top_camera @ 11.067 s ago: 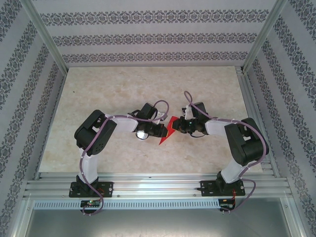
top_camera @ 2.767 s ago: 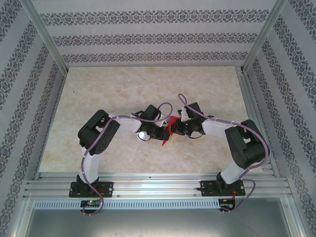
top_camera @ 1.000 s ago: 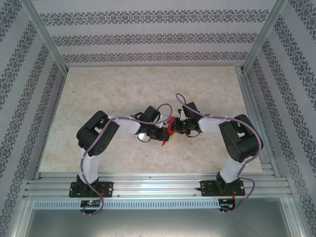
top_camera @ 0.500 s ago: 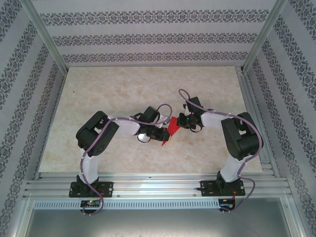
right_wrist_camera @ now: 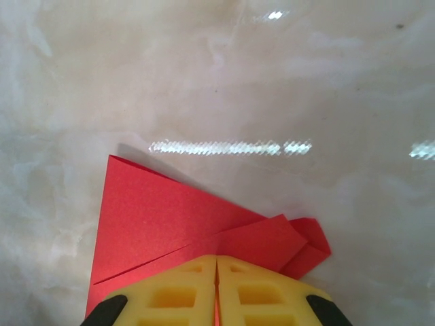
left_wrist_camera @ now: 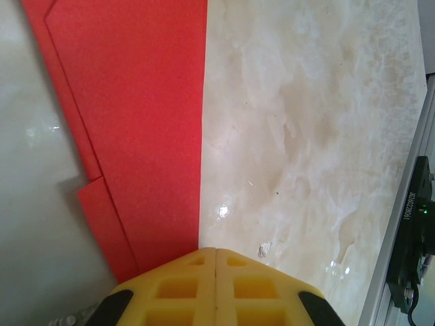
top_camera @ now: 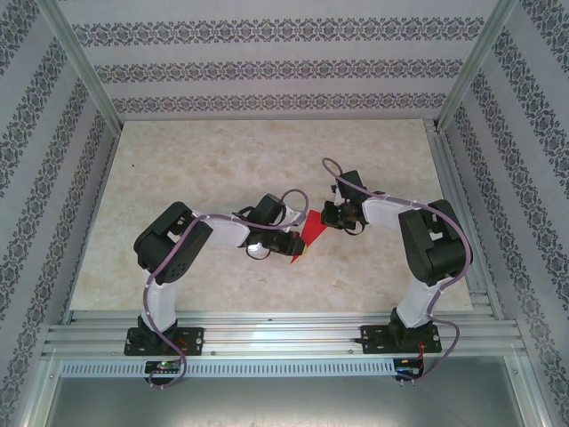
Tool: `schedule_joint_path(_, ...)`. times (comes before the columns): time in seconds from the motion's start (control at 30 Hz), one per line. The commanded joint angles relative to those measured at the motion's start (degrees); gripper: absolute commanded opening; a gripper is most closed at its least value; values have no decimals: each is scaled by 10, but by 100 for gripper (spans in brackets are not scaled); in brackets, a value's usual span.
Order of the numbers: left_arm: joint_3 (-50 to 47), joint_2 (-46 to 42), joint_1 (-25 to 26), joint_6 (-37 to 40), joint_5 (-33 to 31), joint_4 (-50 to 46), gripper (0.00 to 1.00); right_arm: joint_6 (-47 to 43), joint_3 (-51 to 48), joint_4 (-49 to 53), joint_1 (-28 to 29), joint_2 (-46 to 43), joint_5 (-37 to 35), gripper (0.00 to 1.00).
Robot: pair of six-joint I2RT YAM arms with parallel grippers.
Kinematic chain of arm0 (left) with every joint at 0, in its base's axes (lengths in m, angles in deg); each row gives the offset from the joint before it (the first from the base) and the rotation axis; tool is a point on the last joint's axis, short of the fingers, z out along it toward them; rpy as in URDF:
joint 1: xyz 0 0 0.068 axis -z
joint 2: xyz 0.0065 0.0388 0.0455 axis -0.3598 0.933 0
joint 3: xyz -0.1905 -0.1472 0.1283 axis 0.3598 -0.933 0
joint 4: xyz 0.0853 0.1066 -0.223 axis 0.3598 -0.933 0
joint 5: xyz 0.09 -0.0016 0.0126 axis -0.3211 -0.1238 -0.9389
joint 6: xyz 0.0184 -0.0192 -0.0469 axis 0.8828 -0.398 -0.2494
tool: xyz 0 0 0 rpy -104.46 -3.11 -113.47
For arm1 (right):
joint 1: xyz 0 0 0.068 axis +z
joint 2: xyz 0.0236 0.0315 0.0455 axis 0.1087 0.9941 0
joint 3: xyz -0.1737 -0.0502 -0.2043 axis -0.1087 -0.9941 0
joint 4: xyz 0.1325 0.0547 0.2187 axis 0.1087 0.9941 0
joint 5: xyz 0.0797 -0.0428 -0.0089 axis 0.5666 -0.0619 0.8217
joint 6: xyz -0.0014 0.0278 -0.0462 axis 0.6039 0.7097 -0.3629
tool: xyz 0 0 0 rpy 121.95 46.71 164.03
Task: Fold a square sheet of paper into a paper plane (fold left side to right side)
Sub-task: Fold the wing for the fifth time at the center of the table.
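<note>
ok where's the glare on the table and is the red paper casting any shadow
right wrist: a broken glare streak on the table above the red paper, thin shadow along its upper left edge; left wrist: small glints, grey shadow left of the paper; top external: even light

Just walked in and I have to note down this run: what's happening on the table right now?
Two robot arms are working on a paper plane. The folded red paper is between them over the middle of the table, already creased into a pointed shape with layered flaps. The left gripper is shut at one end of it and the right gripper is shut at the other, and each seems to pinch an edge. The folding looks unfinished.
</note>
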Motion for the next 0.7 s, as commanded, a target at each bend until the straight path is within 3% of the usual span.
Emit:
schedule_joint_path(0.0,-48,12,10,-9,-25,-117,0,-11,0,9,-30,3,-115,9)
schedule_joint_path(0.67,-127,-49,28,1,-21,-136,0,-13,5,14,-26,12,-119,9)
